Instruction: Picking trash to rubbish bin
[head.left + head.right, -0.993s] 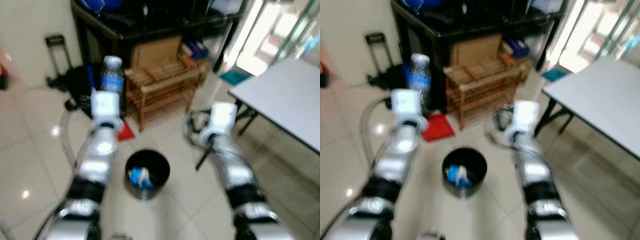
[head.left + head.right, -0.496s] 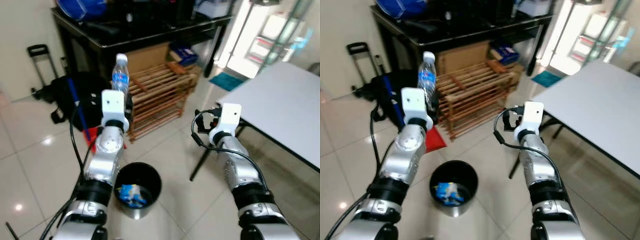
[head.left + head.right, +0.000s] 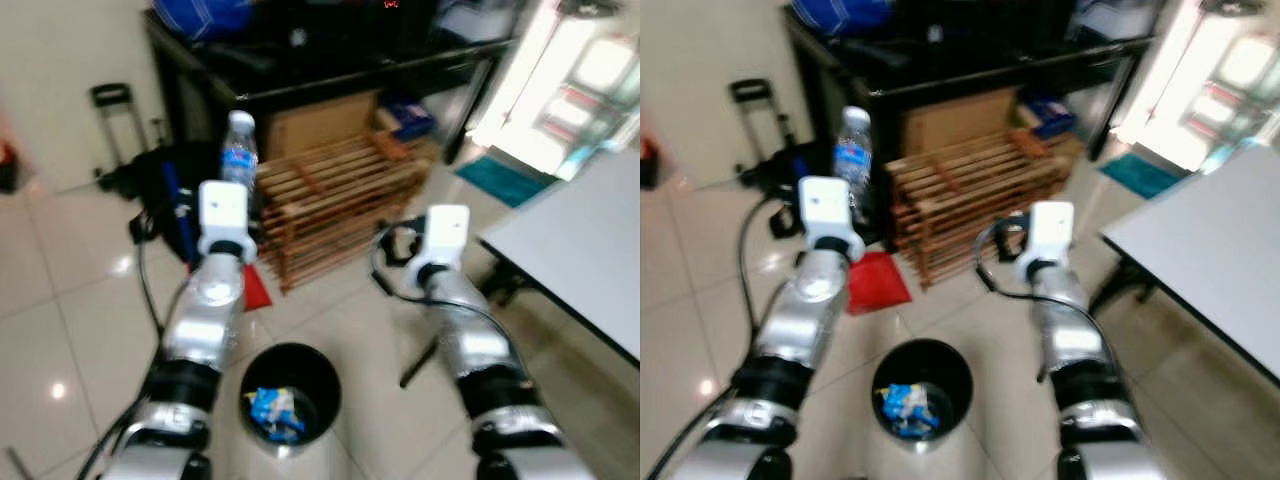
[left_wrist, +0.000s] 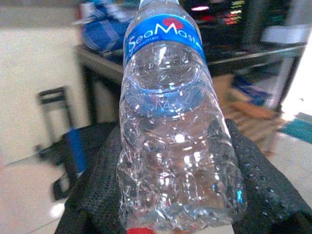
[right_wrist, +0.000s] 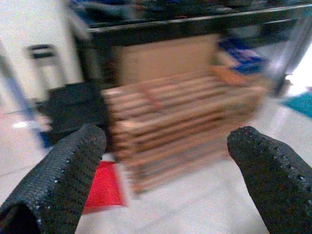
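A clear plastic water bottle (image 3: 238,150) with a blue label stands upright in my left gripper (image 4: 175,200), whose black fingers (image 4: 92,195) are shut on its lower body. The bottle is held above and beyond the black round bin (image 3: 326,368) on the floor between my arms. Crumpled blue and white trash (image 3: 275,410) lies inside the bin. My right gripper (image 5: 165,170) is open with nothing between its fingers (image 5: 58,175), raised to the right of the bin and facing the wooden rack.
A slatted wooden rack (image 3: 330,190) stands under a black table (image 3: 330,60) straight ahead. A red dustpan (image 3: 875,280), a black bag (image 3: 160,190) and a folded trolley (image 3: 110,100) are at the left. A white table (image 3: 590,250) is at the right.
The camera has shifted and the picture is blurred again. The bottle stays in my left gripper, and both arms keep about the same raised pose above the bin.
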You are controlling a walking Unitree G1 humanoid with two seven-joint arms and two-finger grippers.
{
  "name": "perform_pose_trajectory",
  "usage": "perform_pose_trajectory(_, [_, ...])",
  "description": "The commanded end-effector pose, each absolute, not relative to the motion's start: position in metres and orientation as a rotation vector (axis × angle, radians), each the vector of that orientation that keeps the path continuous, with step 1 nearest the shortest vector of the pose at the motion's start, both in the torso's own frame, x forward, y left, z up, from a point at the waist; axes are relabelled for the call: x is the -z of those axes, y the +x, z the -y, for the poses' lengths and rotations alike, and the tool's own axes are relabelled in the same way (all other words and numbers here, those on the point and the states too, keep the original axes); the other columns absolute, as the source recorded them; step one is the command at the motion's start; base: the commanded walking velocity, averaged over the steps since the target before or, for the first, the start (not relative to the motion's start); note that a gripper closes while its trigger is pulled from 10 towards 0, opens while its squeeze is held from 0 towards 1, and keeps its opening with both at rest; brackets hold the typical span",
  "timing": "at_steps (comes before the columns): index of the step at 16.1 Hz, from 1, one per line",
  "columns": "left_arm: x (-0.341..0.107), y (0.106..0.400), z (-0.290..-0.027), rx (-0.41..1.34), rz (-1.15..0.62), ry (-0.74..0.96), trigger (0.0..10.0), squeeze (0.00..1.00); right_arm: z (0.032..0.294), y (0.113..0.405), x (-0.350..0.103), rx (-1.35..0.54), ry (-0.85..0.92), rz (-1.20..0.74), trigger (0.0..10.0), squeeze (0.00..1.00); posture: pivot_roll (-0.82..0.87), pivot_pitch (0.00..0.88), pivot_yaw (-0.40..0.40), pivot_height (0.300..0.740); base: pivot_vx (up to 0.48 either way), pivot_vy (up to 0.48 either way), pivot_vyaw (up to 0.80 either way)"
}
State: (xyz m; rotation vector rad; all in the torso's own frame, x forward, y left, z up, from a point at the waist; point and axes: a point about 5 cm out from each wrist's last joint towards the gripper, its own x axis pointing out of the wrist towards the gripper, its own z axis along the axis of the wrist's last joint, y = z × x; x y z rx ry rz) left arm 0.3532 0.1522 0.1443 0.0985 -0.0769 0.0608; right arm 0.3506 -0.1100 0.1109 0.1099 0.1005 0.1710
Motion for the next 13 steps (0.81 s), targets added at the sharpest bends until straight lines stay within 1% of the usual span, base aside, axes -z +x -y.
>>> perform_pose_trajectory(1, [-0.147,0.354,-0.142,-0.034,0.082,0.091,10.0,0.00,0.126,0.352,-0.110,-0.133,0.108,-0.101,10.0,0.00,0.04,0.042,-0.099,0.740,0.454,0.000,0.00])
perform_pose_trajectory(2, [-0.147,0.354,-0.142,-0.033,0.081,0.091,10.0,0.00,0.127,0.352,-0.110,-0.130,0.104,-0.103,10.0,0.00,0.04,0.040,-0.098,0.740,0.458,0.000,0.00])
perform_pose_trajectory(4, [-0.147,0.354,-0.142,-0.030,0.081,0.092,10.0,0.00,0.127,0.352,-0.109,-0.123,0.126,-0.106,10.0,0.00,0.04,0.040,-0.098,0.740,0.388,0.000,-0.72])
perform_pose_trajectory(8, [-0.147,0.354,-0.142,-0.026,0.079,0.096,10.0,0.00,0.128,0.351,-0.108,-0.116,0.119,-0.111,10.0,0.00,0.04,0.044,-0.098,0.740,0.413,0.000,0.00])
perform_pose_trajectory(11, [-0.148,0.352,-0.138,-0.008,0.098,0.088,10.0,0.00,0.126,0.350,-0.105,-0.135,0.112,-0.126,10.0,0.00,0.03,0.044,-0.096,0.740,0.000,0.000,0.00])
perform_pose_trajectory(13, [-0.136,0.351,-0.135,0.013,0.043,0.080,10.0,0.00,0.125,0.347,-0.097,-0.187,0.083,-0.169,10.0,0.00,0.03,0.045,-0.098,0.740,0.000,0.000,0.00])
